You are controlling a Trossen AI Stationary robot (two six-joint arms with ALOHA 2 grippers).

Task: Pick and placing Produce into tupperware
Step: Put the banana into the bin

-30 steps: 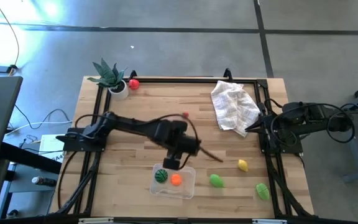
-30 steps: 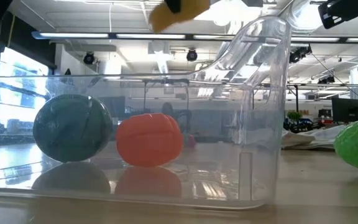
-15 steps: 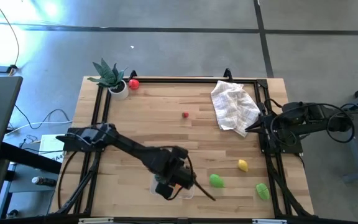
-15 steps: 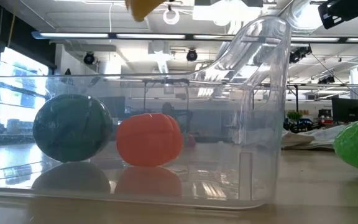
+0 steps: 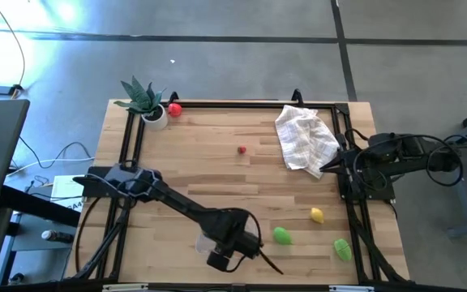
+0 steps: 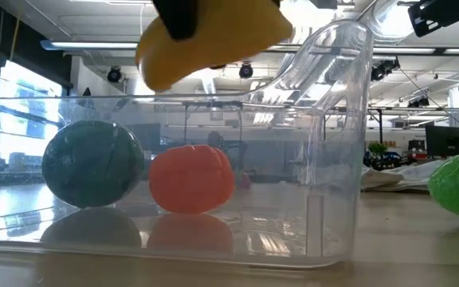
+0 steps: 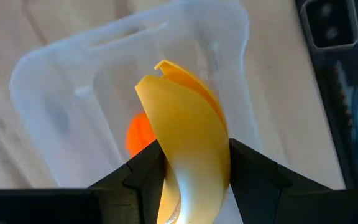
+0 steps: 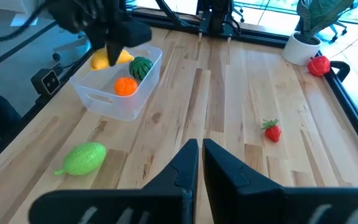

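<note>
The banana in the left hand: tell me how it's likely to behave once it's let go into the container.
The banana looks like rigid plastic, holding its curve between the left hand's fingers, so probably stiff and light. Its curved, glossy skin may let it rock or slide against the orange piece and the dark green ball. The tupperware walls should contain it.

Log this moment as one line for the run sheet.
left tool: holding banana, above tub | in tub: orange fruit, dark green ball | right tool: shut, waiting at table edge
</note>
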